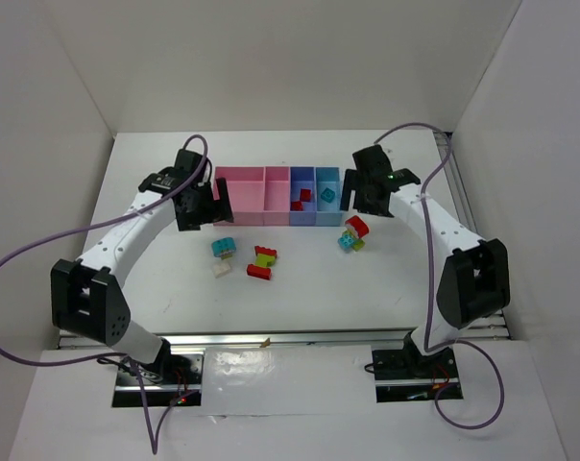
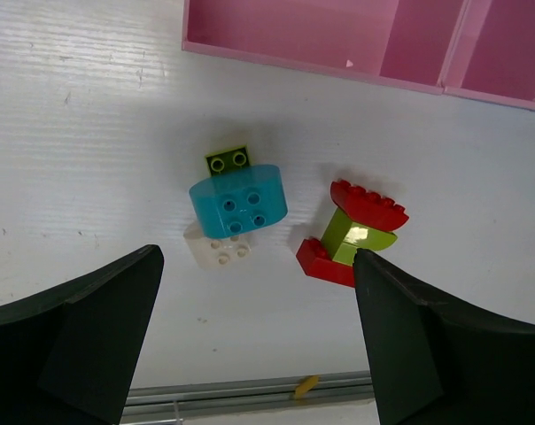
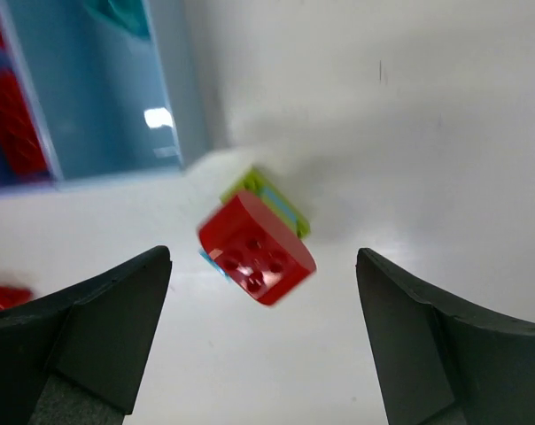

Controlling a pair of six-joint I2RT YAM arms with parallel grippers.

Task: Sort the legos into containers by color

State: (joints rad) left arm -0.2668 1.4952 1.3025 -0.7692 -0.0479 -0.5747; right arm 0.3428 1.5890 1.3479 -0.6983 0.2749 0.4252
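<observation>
Right wrist view: the right fingers (image 3: pixel 263 257) stand spread wide with nothing between them. They hang over a red brick (image 3: pixel 256 248) stacked on a teal and yellow-green piece (image 3: pixel 283 211), just off the near right corner of the light blue bin (image 3: pixel 188 88).

Probable step in hand: pick up this red brick.
- Lower the fingers so that one passes each flat side of the brick.
- Centre the brick between them, then close.
- The piece beneath will likely lift with it, so plan to split the stack before dropping anything.

The left fingers (image 2: pixel 257 257) are likewise spread and empty. They hang at mid-bench over a teal brick (image 2: pixel 238 202), a white brick (image 2: pixel 219 251) and a red and yellow-green stack (image 2: pixel 352 235).

Farther back:
- Red bricks (image 1: pixel 302 200) lie in the dark blue bin (image 1: pixel 302 221), the likely target.
- The pink bins (image 1: pixel 242 220) show no bricks.

The bench (image 1: pixel 156 288) is white, matte and faintly ribbed. The bins line up toward its far edge. Plain white walls (image 1: pixel 271 67) enclose it on three sides.
</observation>
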